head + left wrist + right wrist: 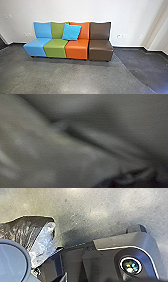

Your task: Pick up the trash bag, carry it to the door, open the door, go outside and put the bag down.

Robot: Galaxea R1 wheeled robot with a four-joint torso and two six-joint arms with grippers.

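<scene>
The trash bag [21, 229], dark and creased, hangs or rests beside the robot's base [120, 241] in the right wrist view, below the right jaws, with crumpled clear plastic [42, 244] at its end; its contents can't be made out. Blurred, folded material [50, 156] lies close before the left jaws. Whether either pair of jaws is clenched, released or grasping, I cannot tell. Well ahead of both, a blue cushion [72, 32] leans on the joined seats [77, 50].

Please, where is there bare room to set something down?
Free: smooth grey floor before the seats; the shiny light-blue seat, left; the shiny brown seat, right. Crowded: the square turquoise cushion against the green and orange backrests, and the dark plastic bag beside the robot's base.
</scene>
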